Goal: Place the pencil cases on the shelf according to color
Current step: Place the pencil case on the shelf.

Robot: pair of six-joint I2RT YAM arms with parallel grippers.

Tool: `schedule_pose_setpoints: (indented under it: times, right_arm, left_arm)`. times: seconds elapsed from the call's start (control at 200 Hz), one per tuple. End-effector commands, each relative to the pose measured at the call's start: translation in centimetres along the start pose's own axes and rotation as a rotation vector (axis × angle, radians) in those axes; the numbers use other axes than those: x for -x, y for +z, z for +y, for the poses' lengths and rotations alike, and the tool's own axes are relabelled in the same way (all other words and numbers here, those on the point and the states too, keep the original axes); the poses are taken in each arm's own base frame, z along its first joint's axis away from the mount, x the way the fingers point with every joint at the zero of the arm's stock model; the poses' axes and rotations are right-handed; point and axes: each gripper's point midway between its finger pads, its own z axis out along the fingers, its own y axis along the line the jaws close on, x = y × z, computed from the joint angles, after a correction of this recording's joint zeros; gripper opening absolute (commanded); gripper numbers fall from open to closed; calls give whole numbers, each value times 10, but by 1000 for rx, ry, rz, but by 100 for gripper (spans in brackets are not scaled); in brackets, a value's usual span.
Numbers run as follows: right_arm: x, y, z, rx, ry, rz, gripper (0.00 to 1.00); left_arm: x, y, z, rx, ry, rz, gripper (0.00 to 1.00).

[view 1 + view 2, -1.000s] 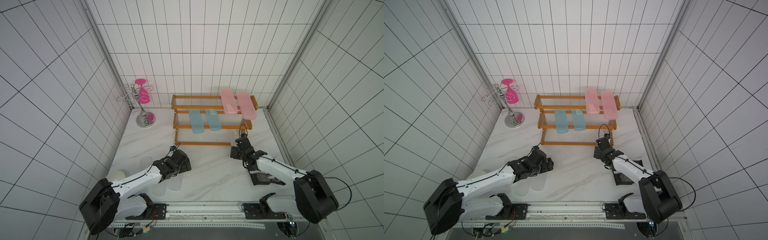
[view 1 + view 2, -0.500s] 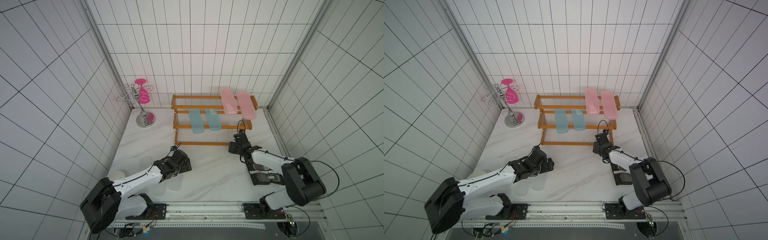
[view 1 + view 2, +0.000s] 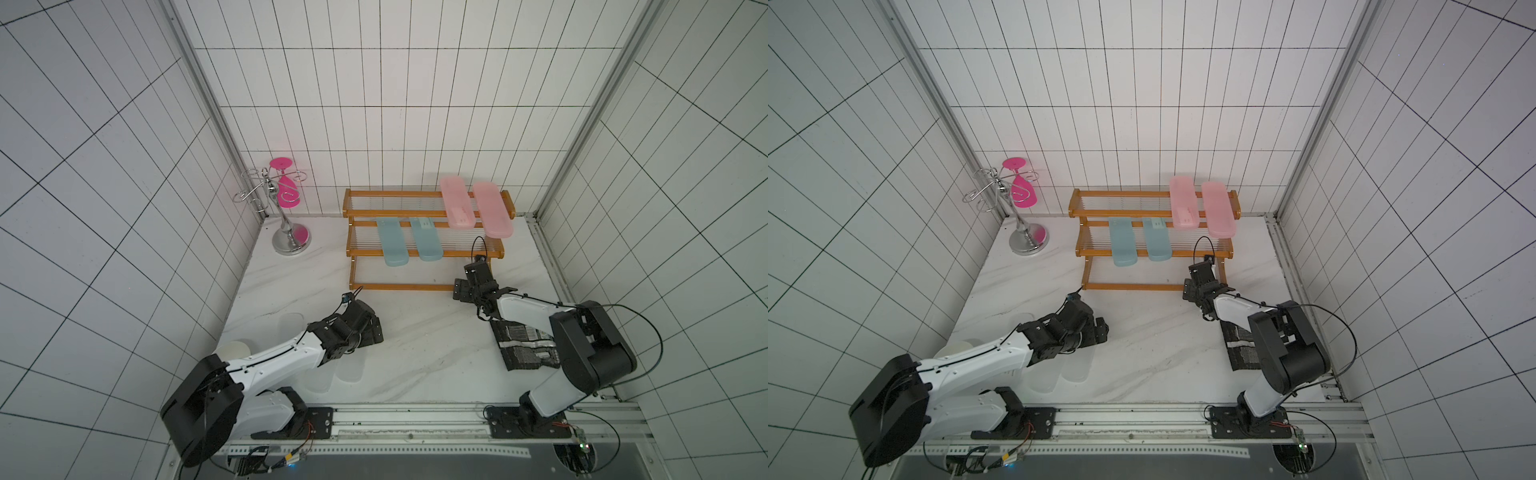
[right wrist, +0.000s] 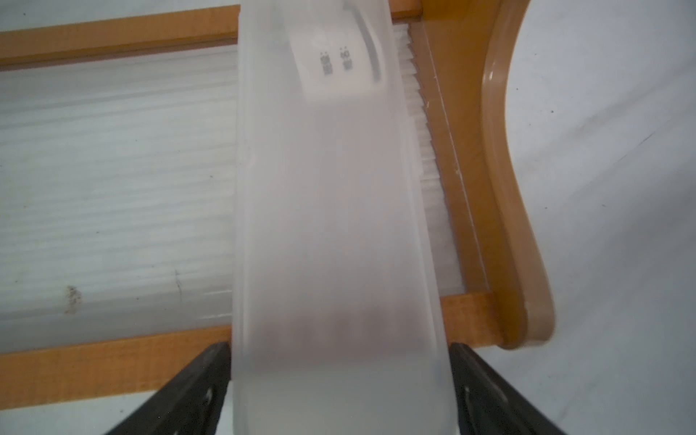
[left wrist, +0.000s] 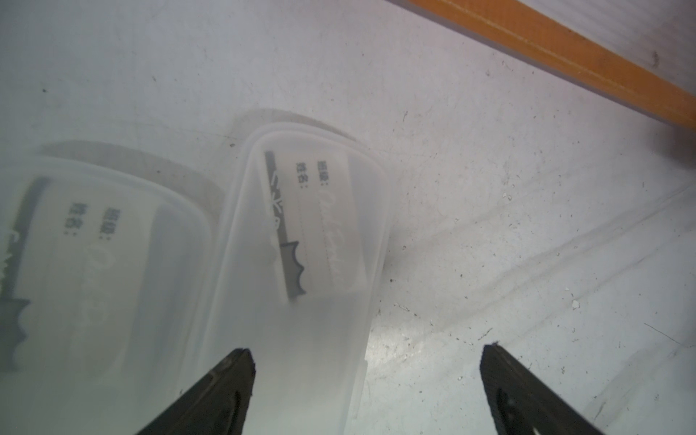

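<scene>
Clear case (image 4: 331, 211) lies on the shelf's (image 4: 113, 365) bottom tier, long axis pointing straight away from the right fingers (image 4: 188, 395), spread either side of its near end; left fingers (image 5: 211, 395), also spread, hover over a second case (image 5: 301, 320) on the worktop (image 5: 470, 180).

A white label (image 5: 312, 222) on a frosted clear long plastic pencil case (image 5: 297, 320) says "班级:" and "姓名:". The second frosted clear case (image 5: 113, 339) beside it shows the same words, blurry. Curly writing on both is too faint to read. Marks on the third frosted clear case (image 4: 331, 226) are too blurry.
</scene>
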Motion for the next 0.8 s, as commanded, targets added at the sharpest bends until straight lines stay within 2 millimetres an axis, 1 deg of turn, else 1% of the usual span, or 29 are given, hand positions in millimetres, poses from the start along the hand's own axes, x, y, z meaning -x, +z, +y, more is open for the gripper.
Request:
schedule_pose_setpoints:
  times: [0.0,0.125,0.235,0.33,0.48,0.595,0.685,0.795]
  right_arm:
    - [31,-6,1,4,33,-69,99]
    - [35,-22,0,23,47,-73,99]
    - [31,-39,-4,41,78,-58,99]
    - [25,-57,-5,74,112,-43,99]
    - [8,-87,-5,130,154,-17,99]
    - [-4,-114,-7,145,148,-23,99]
    - [-15,-129,-7,177,157,-19,99]
    - [-31,-143,-1,219,145,-9,99]
  left_arm:
    - [-11,6,3,9,2,43,98]
    - [-15,5,4,16,-5,50,98]
    - [-19,1,5,23,-2,53,98]
    - [-26,2,7,33,8,54,98]
    - [-40,8,12,64,7,95,98]
    - [-48,-1,11,100,26,76,98]
    - [-40,-14,17,146,42,18,98]
    - [-21,-33,46,260,17,-94,98]
